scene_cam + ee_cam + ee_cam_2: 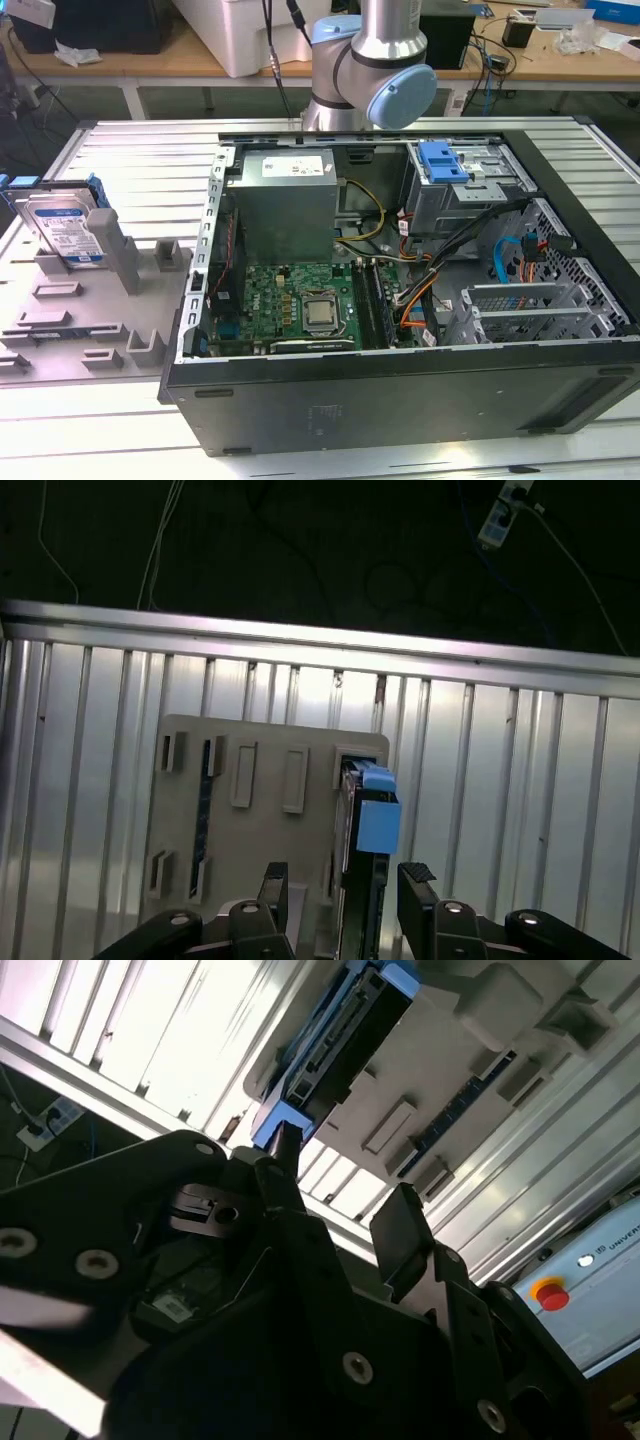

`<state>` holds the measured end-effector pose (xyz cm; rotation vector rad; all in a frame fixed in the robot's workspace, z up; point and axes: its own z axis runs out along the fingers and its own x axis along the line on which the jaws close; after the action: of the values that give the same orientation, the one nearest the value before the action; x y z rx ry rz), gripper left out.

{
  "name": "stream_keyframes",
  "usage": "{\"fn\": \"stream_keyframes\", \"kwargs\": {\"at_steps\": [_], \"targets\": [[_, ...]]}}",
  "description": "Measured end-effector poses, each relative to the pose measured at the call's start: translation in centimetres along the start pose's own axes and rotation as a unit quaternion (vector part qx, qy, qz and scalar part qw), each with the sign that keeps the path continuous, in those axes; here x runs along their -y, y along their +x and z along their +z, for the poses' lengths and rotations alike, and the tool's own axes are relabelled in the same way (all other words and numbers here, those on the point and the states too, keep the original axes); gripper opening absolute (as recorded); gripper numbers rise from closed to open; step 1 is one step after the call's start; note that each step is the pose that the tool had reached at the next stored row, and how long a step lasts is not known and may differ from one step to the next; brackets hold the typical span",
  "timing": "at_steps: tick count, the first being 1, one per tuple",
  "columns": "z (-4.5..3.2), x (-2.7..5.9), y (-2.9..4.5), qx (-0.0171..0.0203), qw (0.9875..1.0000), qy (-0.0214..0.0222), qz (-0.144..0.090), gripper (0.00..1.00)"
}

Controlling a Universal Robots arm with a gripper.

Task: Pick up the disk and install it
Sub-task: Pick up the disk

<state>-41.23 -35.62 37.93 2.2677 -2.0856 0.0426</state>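
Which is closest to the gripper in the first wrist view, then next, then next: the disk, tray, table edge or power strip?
From the open gripper:
1. Disk, standing on edge in its slot, in line with the gap between the fingers.
2. Tray, holding the disk, just beneath it.
3. Table edge, past the tray.
4. Power strip, out in the dark beyond the table.

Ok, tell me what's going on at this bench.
A Universal Robots arm is at work beside an open desktop computer case. The disk, a hard drive in blue carrier rails, stands on edge in the grey fixture tray at the exterior view's left, not yet picked up. In the first wrist view the open gripper hangs above it, a finger to either side of its edge, gripping nothing.
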Motion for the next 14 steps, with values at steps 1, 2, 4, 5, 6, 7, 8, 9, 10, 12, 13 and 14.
{"fn": "stream_keyframes", "kwargs": {"at_steps": [1, 2, 4, 5, 6, 7, 8, 9, 10, 12, 13, 14], "targets": [[0.02, 0.0, 0.0, 0.0001, 1.0, -0.0004, 0.006, 0.56], [0.05, 0.0, -0.01, 0.0003, 0.9999, -0.0007, 0.012, 0.56], [0.07, 0.01, -0.09, 0.0003, 0.9999, -0.0007, 0.012, 0.56], [0.08, 0.01, -0.1, 0.0004, 0.9999, -0.0007, 0.012, 0.56], [0.08, 0.01, -0.1, 0.0003, 0.9999, -0.0008, 0.012, 0.56], [0.08, 0.01, -0.1, 0.0003, 0.9999, -0.0008, 0.012, 0.56], [0.08, 0.01, -0.11, 0.0003, 0.9999, -0.0008, 0.012, 0.56], [0.09, 0.01, -0.11, 0.0003, 0.9999, -0.0008, 0.013, 0.56], [0.09, 0.01, -0.11, 0.0003, 0.9999, -0.0008, 0.012, 0.56], [0.09, 0.01, -0.11, 0.0003, 0.9999, -0.0008, 0.012, 0.56], [0.09, 0.01, -0.11, 0.0003, 0.9999, -0.0008, 0.012, 0.56], [0.09, 0.01, -0.11, 0.0003, 0.9999, -0.0008, 0.012, 0.56]]}}
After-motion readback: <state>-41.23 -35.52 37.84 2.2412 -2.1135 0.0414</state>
